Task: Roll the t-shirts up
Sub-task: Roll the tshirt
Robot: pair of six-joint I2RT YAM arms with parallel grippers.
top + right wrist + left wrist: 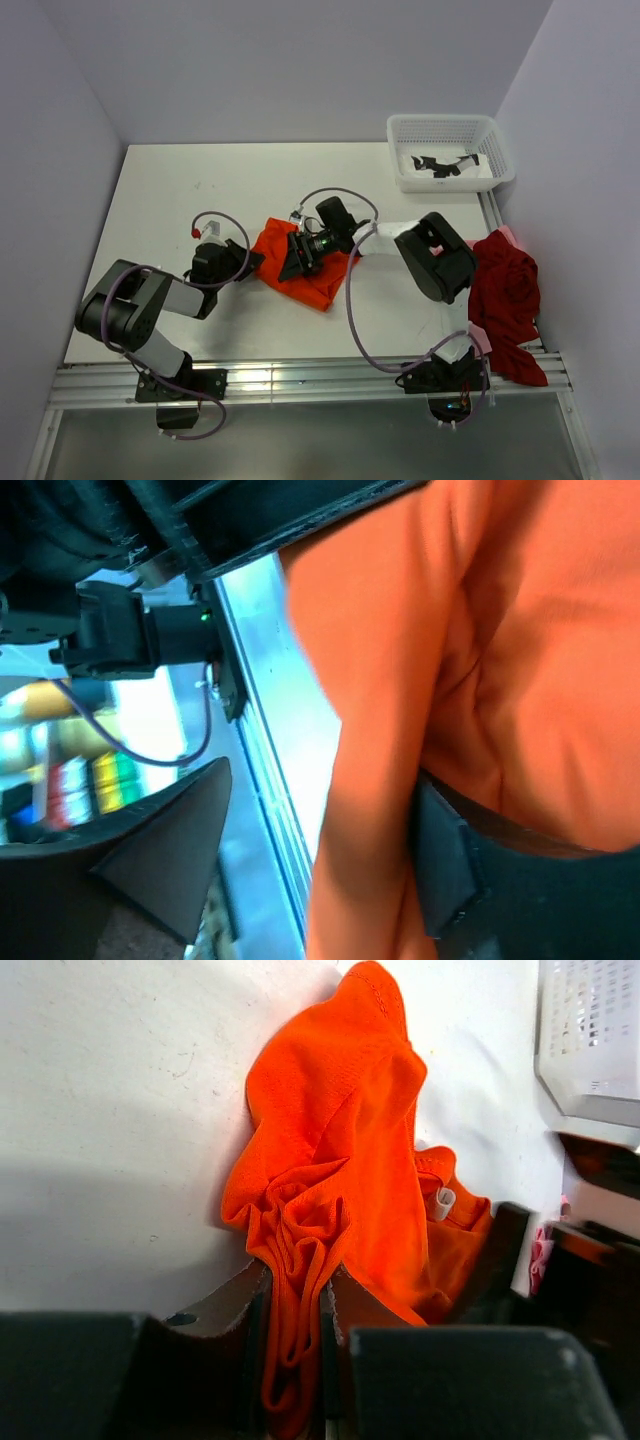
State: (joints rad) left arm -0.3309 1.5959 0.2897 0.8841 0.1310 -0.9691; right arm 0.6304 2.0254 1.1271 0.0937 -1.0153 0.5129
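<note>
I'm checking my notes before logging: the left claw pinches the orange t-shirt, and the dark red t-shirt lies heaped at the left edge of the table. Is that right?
Not quite. The dark red t-shirt lies heaped at the right edge of the table, not the left, as the top external view shows. The left claw does pinch the orange t-shirt.

Black left arm (130,305), right arm (435,262), dark left fingers (225,1305) — purple cables (350,300).
</note>
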